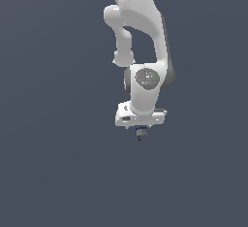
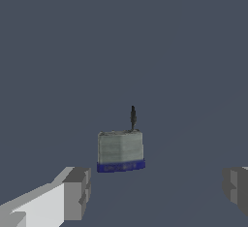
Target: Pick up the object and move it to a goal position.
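- My arm (image 1: 140,32) was the biggest thing in the exterior view: white links came down from the top centre of the frame, bent at a round joint just right of centre, and ended in the wrist block slightly below centre.
- Everything sat against a flat dark blue-grey surface (image 1: 48,172) that filled the frame in both views.
- My gripper (image 1: 141,130) pointed downward, just under the wrist block, slightly right of the exterior view's centre.
- In the wrist view the gripper (image 2: 157,192) was spread wide: one grey pad with its white finger (image 2: 75,193) showed at lower left, the other pad at the lower right edge, with a broad gap between them.
- The gripper was released; neither pad touched anything.
- The object (image 1: 141,133) was a tiny grey speck right at my fingertips in the exterior view; I could not tell any gap there.
- In the wrist view the object (image 2: 120,151) sat centre-low between the two pads, apart from both: a grey block with a dark blue edge along one side and a thin dark stub on the opposite side.
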{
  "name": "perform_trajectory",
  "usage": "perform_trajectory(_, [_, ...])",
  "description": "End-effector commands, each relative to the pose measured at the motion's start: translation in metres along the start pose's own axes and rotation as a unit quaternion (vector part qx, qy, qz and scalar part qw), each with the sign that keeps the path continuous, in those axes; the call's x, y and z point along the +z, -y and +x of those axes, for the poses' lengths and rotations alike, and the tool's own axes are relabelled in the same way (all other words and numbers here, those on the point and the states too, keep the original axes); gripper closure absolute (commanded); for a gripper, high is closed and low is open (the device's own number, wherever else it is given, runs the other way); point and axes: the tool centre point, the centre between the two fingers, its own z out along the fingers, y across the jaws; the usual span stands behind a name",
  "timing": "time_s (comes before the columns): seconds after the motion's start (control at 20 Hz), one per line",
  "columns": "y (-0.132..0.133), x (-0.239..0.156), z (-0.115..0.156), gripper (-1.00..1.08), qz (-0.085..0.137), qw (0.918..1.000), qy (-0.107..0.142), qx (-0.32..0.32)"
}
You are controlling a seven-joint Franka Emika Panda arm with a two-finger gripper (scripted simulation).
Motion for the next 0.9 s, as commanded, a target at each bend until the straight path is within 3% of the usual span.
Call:
perform_trajectory(0.0, [0.011, 0.012, 0.004, -0.92, 0.000, 1.0000, -0.001, -0.008])
perform_trajectory(0.3, [0.024, 0.028, 0.007, -0.92, 0.000, 0.9999, -0.002, -0.017])
perform_trajectory(0.85, [0.024, 0.050, 0.006, -0.92, 0.000, 0.9999, -0.002, -0.017])
